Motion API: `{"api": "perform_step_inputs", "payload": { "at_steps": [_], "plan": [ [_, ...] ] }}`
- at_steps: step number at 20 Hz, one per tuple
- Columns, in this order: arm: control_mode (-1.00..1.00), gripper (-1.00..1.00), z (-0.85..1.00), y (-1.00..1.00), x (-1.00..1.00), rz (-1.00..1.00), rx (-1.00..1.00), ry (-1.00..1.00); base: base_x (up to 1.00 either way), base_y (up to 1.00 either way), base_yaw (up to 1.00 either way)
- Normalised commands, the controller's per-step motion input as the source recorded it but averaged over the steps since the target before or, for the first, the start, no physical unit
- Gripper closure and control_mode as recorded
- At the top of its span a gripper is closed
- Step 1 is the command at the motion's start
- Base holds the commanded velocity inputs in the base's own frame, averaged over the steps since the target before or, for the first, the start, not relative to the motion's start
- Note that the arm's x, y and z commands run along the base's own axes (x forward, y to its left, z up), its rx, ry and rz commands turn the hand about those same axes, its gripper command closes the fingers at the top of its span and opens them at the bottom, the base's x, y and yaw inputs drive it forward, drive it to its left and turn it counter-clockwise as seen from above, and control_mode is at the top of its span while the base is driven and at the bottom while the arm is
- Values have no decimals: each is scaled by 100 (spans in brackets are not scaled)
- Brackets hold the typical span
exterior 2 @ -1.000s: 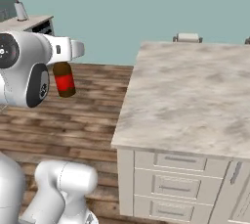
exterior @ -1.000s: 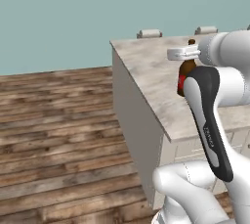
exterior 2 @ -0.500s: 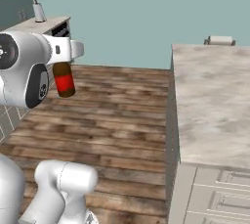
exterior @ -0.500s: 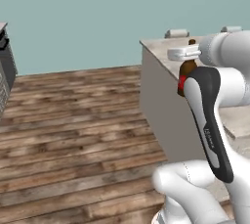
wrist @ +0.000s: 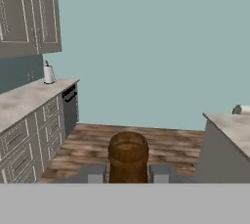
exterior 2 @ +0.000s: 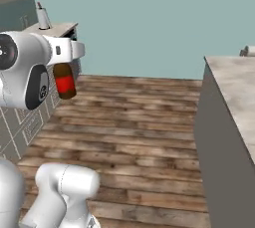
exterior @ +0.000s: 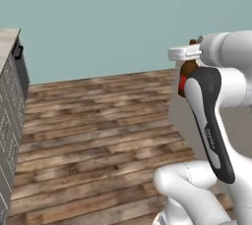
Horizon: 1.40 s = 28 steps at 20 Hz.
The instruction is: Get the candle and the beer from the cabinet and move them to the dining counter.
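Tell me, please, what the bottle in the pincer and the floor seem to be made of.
The beer bottle looks like dark brown glass, smooth and slightly glossy, with a red label that may be paper; the pincer is closed around its neck. The floor looks like wood planks: brown boards with grain lines and visible seams, in a matte finish.

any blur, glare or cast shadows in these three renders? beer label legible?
Left base view: flat even light, no glare, floor planks slightly soft. Right base view: beer shows a plain red label with no legible text and casts no visible shadow on the floor. Hand view: sharp; the gripper is shut on the beer.
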Motion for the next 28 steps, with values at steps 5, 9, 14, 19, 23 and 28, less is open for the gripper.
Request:
{"api": "perform_step_inputs", "payload": {
  "at_steps": [5,9,14,19,23,28],
  "plan": [
    [100,100,0,0,0,0,0,0,100,81,-13],
    [100,100,0,0,0,0,0,0,100,68,-11],
    [100,100,0,0,0,0,0,0,100,52,-9],
    [100,100,0,0,0,0,0,0,100,33,-16],
    [100,100,0,0,0,0,0,0,97,7,-46],
    [100,100,0,0,0,0,0,0,67,20,-74]
  ]
}}
